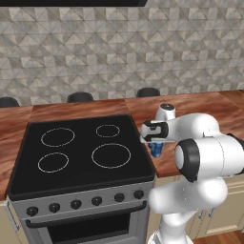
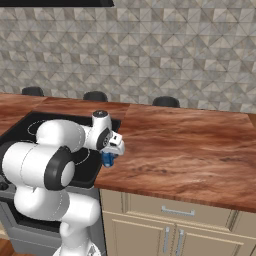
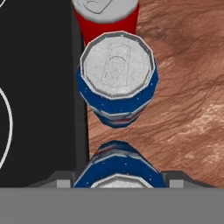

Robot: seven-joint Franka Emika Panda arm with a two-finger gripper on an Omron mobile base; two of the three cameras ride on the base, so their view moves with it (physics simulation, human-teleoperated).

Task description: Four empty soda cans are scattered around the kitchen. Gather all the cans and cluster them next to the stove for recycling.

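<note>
- Blue can (image 3: pixel 117 168) sits between the gripper (image 3: pixel 118 181) tips at 6 o'clock in the hand view, the two grey finger pads flanking it closely, so the fingers appear closed on it; actual contact cannot be confirmed.
- Second blue can (image 3: pixel 117 78) stands upright on the wooden countertop (image 3: pixel 188 87) at 12 o'clock from the held one, just beside the stove (image 3: pixel 35 87) edge, with a red can (image 3: pixel 105 17) directly beyond it in the same line.
- Seen from the left base view, the gripper (image 1: pixel 155 143) hangs over the counter strip at the stove's (image 1: pixel 81 152) 3 o'clock side, the blue can (image 1: pixel 156 149) under it.
- Judgement: the cans' long axes are vertical, and the held one already stands on the counter in the gap at 6 o'clock of the other blue can; release comes next.
- No brand or lettering is readable on any can.
</note>
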